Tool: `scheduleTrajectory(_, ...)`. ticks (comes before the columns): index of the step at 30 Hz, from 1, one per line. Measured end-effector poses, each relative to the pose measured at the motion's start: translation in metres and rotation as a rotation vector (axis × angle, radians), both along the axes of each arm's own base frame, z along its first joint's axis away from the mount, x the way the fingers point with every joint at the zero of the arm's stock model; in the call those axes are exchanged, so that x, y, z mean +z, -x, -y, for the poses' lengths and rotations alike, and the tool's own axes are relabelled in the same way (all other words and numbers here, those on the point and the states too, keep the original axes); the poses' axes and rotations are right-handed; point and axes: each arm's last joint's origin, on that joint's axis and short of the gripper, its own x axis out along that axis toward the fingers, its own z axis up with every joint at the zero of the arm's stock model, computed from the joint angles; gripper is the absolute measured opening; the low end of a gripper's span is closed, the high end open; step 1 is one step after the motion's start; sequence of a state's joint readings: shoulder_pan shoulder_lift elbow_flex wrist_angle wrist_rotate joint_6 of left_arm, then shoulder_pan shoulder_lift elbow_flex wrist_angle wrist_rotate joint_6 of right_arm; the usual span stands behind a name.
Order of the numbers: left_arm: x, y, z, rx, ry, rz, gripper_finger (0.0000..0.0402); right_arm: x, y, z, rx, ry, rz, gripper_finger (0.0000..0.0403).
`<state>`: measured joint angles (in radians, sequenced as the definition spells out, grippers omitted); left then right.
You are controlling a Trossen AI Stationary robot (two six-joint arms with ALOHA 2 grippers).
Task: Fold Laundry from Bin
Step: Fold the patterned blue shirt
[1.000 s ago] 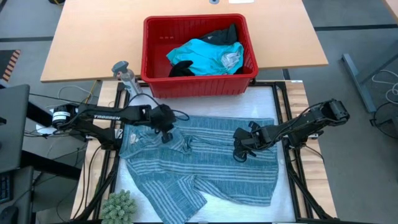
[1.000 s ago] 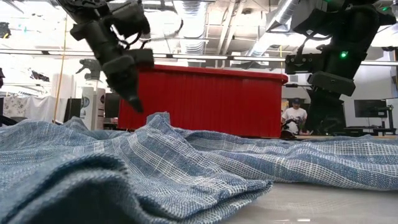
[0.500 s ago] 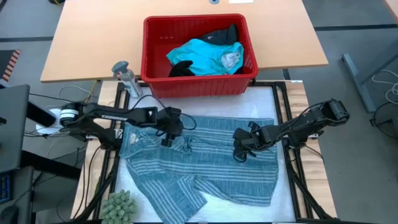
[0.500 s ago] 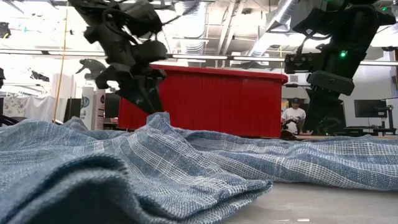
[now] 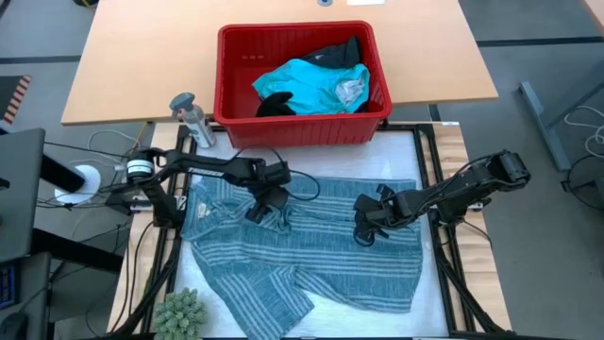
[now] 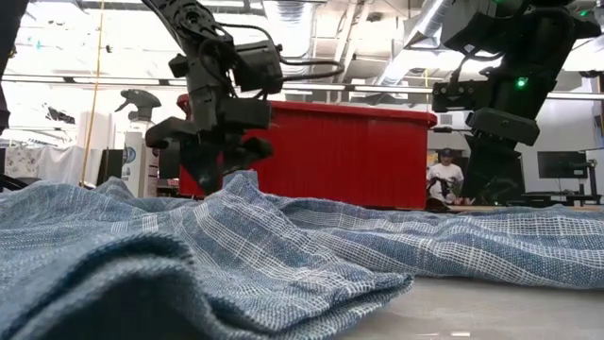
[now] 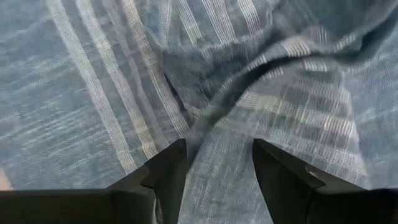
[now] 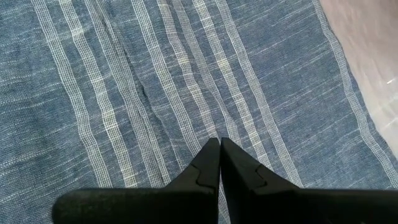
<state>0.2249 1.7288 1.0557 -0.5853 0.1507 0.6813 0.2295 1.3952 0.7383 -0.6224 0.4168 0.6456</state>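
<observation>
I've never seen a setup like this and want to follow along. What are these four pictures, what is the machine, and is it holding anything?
It is a robot with two dark arms at a table, each ending in a two-finger gripper. One picture looks straight down, one looks level across the tabletop, and two come from cameras on the arms' wrists.

A blue-grey striped garment lies spread and rumpled on the table. Behind it stands a red bin holding a turquoise garment and black ones.

The left gripper is open, its fingers either side of a raised fold of the striped cloth. The right gripper is shut, its tips against flat cloth; no cloth shows between them. Nothing is lifted.
</observation>
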Motion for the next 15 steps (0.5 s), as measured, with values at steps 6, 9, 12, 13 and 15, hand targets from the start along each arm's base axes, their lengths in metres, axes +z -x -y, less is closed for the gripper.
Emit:
scheduleTrajectory(6, -0.0018, 0.0014, -0.0069, -0.042, -0.024, -0.004, 0.0154, -0.0001, 0.0003, 0.0000, 0.000, -0.001, -0.003, 0.0040)
scheduleTrajectory(9, -0.0017, 0.0016, -0.0077, -0.046, -0.024, -0.003, 0.0122, -0.0002, 0.0004, 0.0000, 0.001, -0.002, -0.005, 0.0040)
scheduleTrajectory(12, -0.0018, 0.0017, -0.0075, -0.060, -0.021, -0.001, 0.0079, -0.0002, 0.0004, 0.0000, 0.001, -0.002, -0.006, 0.0040)
scheduleTrajectory(13, -0.0017, 0.0017, -0.0074, -0.066, -0.020, 0.001, 0.0064, -0.0002, 0.0004, 0.0000, 0.001, -0.002, -0.005, 0.0040)
scheduleTrajectory(15, -0.0018, 0.0017, -0.0076, -0.064, -0.027, -0.001, 0.0034, -0.0002, 0.0004, 0.0000, 0.001, -0.002, -0.006, 0.0040)
